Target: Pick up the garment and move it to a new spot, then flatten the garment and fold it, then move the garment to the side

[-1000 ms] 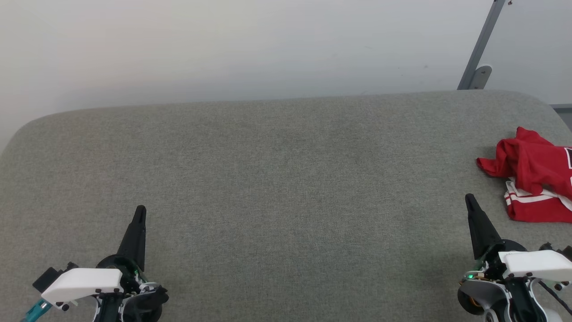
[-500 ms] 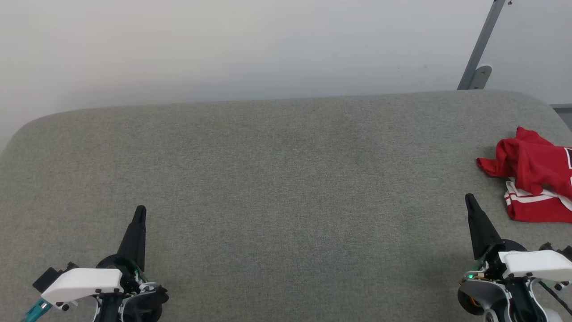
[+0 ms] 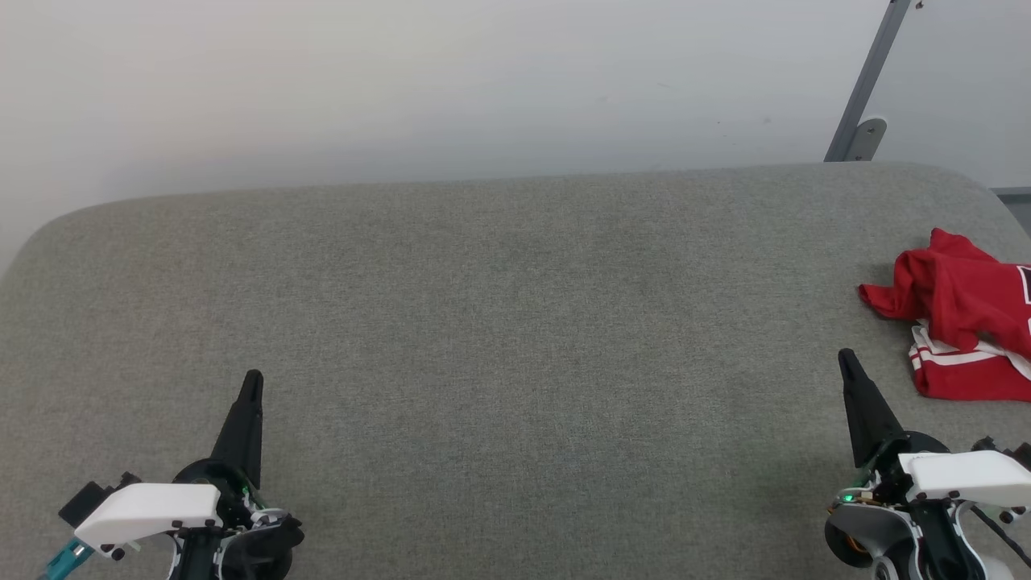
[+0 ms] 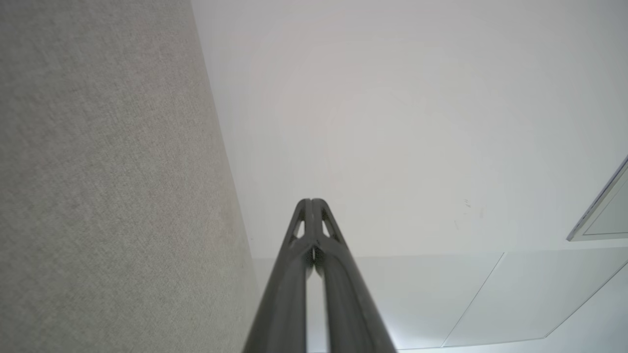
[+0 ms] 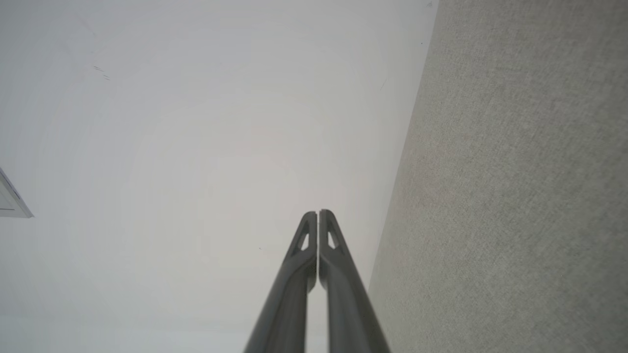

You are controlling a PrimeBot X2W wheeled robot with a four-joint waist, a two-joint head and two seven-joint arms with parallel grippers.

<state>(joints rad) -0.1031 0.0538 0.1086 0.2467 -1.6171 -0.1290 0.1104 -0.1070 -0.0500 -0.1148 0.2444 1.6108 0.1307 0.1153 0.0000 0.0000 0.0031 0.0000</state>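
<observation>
The garment, a red top with white stripe trim, lies crumpled at the far right of the grey fabric surface, partly cut off by the head view's right edge. My right gripper is shut and empty, its tip a short way to the lower left of the garment, not touching it. At the lower left my left gripper is shut too, holding nothing, far from the garment. Both wrist views show closed fingers, left gripper and right gripper, pointing past the surface edge toward a pale wall.
A pale wall rises behind the grey surface's rounded far edge. A grey metal post with a bracket stands at the back right. The broad middle of the surface lies between the two grippers.
</observation>
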